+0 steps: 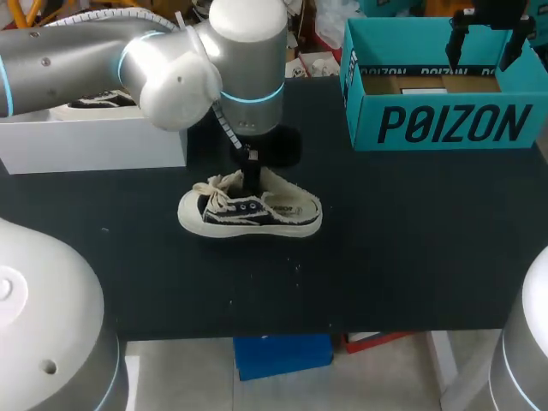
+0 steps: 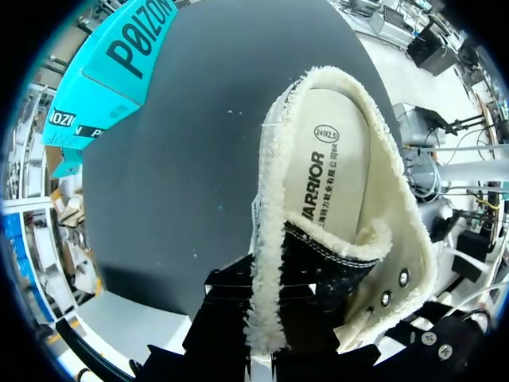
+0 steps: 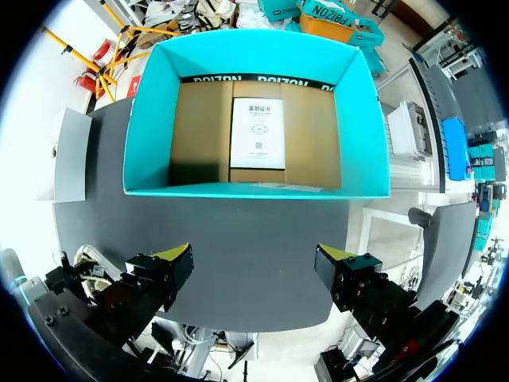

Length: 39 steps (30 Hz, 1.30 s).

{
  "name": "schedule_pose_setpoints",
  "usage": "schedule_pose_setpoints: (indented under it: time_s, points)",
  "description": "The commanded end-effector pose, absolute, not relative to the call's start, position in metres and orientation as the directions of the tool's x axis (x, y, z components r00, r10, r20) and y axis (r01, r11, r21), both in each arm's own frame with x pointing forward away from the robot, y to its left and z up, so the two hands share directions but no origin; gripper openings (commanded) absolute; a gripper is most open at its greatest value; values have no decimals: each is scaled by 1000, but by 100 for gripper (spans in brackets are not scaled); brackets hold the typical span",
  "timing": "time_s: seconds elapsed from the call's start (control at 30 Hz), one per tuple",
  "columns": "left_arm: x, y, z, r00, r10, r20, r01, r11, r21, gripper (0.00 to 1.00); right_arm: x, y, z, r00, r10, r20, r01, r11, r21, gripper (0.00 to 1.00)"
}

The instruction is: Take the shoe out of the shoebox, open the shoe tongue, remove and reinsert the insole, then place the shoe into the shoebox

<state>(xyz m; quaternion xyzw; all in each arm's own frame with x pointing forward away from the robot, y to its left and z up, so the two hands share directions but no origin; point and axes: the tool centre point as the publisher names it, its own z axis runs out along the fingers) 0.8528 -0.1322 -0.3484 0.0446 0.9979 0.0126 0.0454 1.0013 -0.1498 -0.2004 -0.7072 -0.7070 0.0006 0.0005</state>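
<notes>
A cream and black low shoe (image 1: 248, 212) with a fleecy lining stands upright mid-table on the black mat. My left gripper (image 1: 250, 175) comes down into its mouth. In the left wrist view the black tongue (image 2: 322, 267) with its fleecy rim runs down between the dark fingers, which are shut on it, and the printed insole (image 2: 334, 171) lies flat inside the shoe (image 2: 398, 239). The teal shoebox (image 1: 445, 124) stands at the back right, and shows too in the left wrist view (image 2: 119, 56). My right gripper (image 1: 484, 34) hangs open above it; in its own view the gripper (image 3: 256, 259) frames the box (image 3: 151, 119), with only a card inside.
A white box (image 1: 94, 141) stands at the back left with another shoe (image 1: 98, 100) on it. My left arm's big elbow (image 1: 180, 77) hangs over the table's back left. Bare black mat (image 1: 411, 248) spreads to the right of the shoe and in front of it.
</notes>
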Motion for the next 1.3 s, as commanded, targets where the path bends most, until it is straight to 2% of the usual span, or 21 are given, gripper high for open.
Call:
schedule_pose_setpoints:
  time_s: [0.03, 0.33, 0.37, 0.4, 0.63, 0.9, 1.3]
  points:
    - [860, -137, -371, -993, 76, -87, 73, 997, 34, 0, 1001, -150, -200, 0, 1000, 0, 1000, 0, -2, 100]
    - [866, -134, -400, -996, 65, -57, 62, 996, 57, 0, 1001, -150, -200, 0, 1000, 0, 1000, 0, -2, 100]
    - [866, -135, -402, -996, 75, -53, 72, 995, 62, 44, 1001, -150, -200, 0, 1000, 0, 1000, 0, -2, 100]
    - [866, -135, -402, -995, 86, -53, 82, 995, 63, 100, 1001, -150, -200, 0, 1000, 0, 1000, 0, -2, 100]
    - [866, -132, -377, -993, 104, -50, 104, 994, 20, 100, 1001, -150, -200, 0, 1000, 0, 1000, 0, -2, 100]
    - [850, -123, -326, -987, 143, -69, 150, 983, -105, 100, 1001, -150, -200, 0, 1000, 0, 1000, 0, -2, 100]
    - [826, -79, -289, -1000, 4, -28, 14, 941, -337, 100, 1001, -150, -200, 0, 1000, 0, 1000, 0, -2, 100]
